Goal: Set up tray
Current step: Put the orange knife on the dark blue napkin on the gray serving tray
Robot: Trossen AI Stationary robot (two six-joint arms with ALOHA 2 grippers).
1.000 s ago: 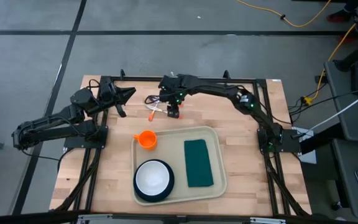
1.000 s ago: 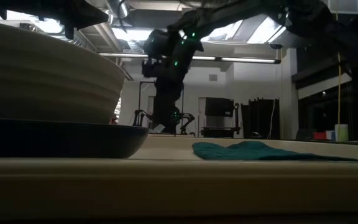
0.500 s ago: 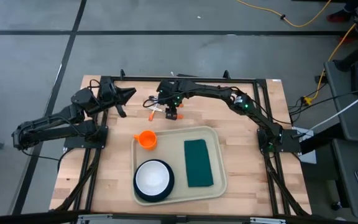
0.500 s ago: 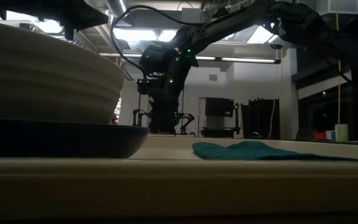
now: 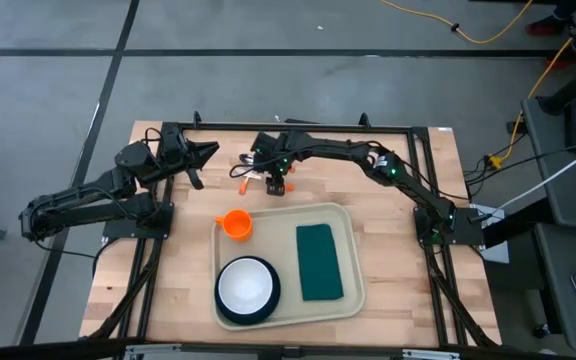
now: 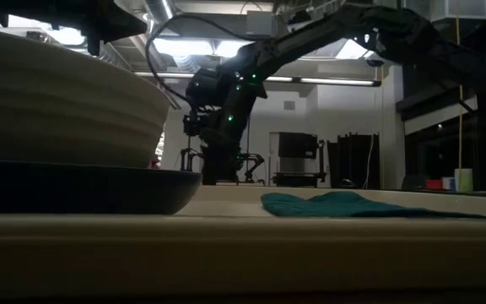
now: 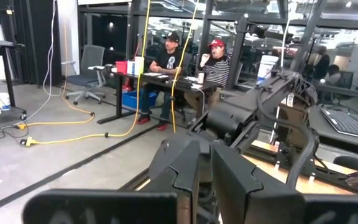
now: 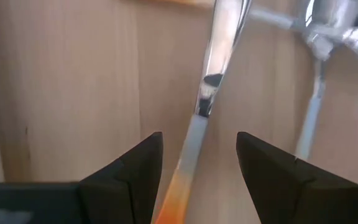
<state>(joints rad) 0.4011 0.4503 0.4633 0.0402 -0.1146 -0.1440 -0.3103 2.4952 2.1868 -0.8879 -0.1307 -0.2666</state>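
Observation:
The beige tray [image 5: 356,296] lies at the table's near middle. On it are a white bowl [image 5: 246,284] on a dark teal plate [image 5: 224,308], a green napkin [image 5: 318,262] and an orange cup [image 5: 234,224]. My right gripper [image 5: 279,184] [image 8: 199,155] is open, low over the cutlery [image 5: 244,176] on the wood beyond the tray. Its fingers stand either side of an orange-handled utensil [image 8: 194,134] without touching it. My left gripper [image 5: 208,151] [image 7: 202,168] waits shut above the far left of the table.
A second metal utensil [image 8: 314,87] lies beside the orange-handled one. A black frame rail [image 5: 298,127] runs along the far edge behind the cutlery. In the low view the bowl [image 6: 57,101] and the napkin [image 6: 353,204] loom in front. People sit at desks in the room beyond.
My right gripper has come down toward the cutlery and shifted a little toward the table's left. The tray and the dishes on it have stayed put.

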